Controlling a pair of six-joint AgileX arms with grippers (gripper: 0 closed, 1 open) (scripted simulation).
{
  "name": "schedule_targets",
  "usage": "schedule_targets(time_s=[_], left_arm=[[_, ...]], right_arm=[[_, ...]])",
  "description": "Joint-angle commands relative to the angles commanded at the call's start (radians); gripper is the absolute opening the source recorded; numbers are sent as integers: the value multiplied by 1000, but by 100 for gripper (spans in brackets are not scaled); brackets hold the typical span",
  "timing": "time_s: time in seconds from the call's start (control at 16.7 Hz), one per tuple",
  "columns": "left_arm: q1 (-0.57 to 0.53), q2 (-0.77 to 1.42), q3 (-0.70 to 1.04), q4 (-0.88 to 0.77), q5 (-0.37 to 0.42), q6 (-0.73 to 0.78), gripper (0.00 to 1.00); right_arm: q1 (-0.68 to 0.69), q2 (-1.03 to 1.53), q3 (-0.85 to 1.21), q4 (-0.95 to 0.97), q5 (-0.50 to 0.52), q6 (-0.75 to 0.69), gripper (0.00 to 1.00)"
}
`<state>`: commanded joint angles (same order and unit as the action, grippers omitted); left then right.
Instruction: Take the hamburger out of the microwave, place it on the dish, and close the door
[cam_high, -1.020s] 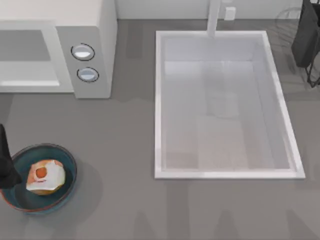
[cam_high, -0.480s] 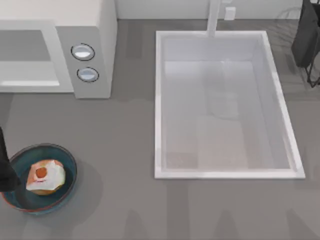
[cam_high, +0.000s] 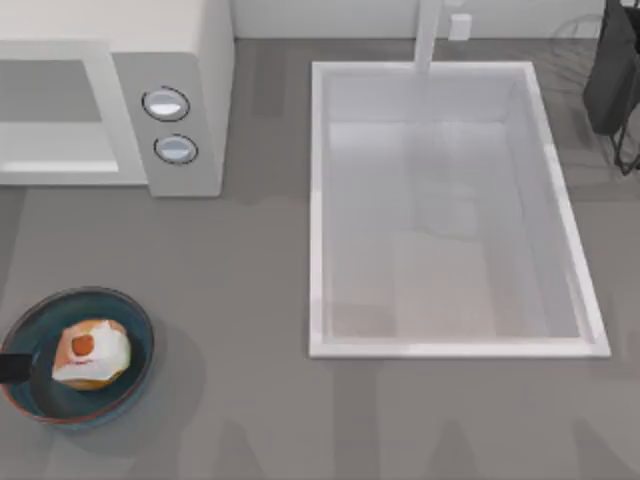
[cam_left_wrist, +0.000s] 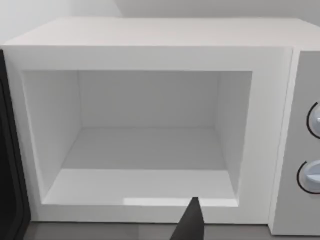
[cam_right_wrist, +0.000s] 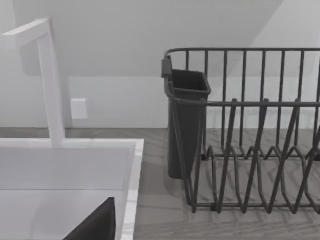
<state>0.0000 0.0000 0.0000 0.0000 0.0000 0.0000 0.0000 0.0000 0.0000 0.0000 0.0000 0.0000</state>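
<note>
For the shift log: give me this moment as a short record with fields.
hamburger: on the dish, top view's lower left
microwave: cavity bare, not yet closed
left gripper: facing the microwave opening
right arm: parked by the dish rack
sink: right of the microwave
remaining: close the door

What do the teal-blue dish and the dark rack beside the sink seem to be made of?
The round teal-blue dish looks like glazed ceramic: smooth surface, thin reddish-brown rim, though the render leaves it open. The dark dish rack looks like coated metal wire: thin matte bars, evenly bent.
</note>
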Motion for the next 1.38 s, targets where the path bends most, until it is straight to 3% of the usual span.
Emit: schedule_targets(time_s=[0.24, 0.3, 0.84, 1.38], left_arm=[[0, 0, 0, 0, 0, 0, 2], [0, 0, 0, 0, 0, 0, 0], [2, -3, 0, -3, 2, 0, 0], [99, -222, -26, -196, 100, -4, 0]], right_arm=[[0, 0, 0, 0, 0, 0, 100], [0, 0, 0, 0, 0, 0, 100], [0, 0, 0, 0, 0, 0, 100], [0, 0, 0, 0, 0, 0, 100]])
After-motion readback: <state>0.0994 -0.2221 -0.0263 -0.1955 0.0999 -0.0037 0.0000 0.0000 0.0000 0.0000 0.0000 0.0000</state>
